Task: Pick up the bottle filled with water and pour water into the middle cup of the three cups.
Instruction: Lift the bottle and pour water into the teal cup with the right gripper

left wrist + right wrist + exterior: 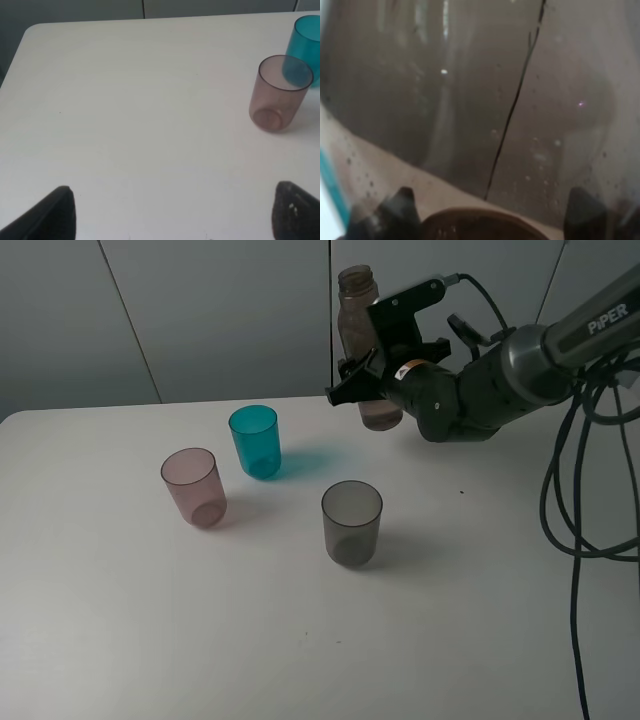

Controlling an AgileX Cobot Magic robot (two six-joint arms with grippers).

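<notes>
My right gripper (362, 382) is shut on the smoky brown-grey bottle (357, 300) and holds it upright, lifted off the table at the back, to the right of the teal-blue middle cup (255, 440). The pale pink cup (194, 486) stands to its front left and the smoky grey cup (351, 522) to its front right. In the right wrist view the bottle (470, 100) fills the frame between the fingertips (400, 210). My left gripper (170, 215) is open and empty over bare table; its view shows the pink cup (279, 95) and the teal cup (306, 40).
The white table (480, 620) has a rounded left edge. Black cables (575, 520) hang down at the right side. A grey panelled wall (200, 310) stands behind the table.
</notes>
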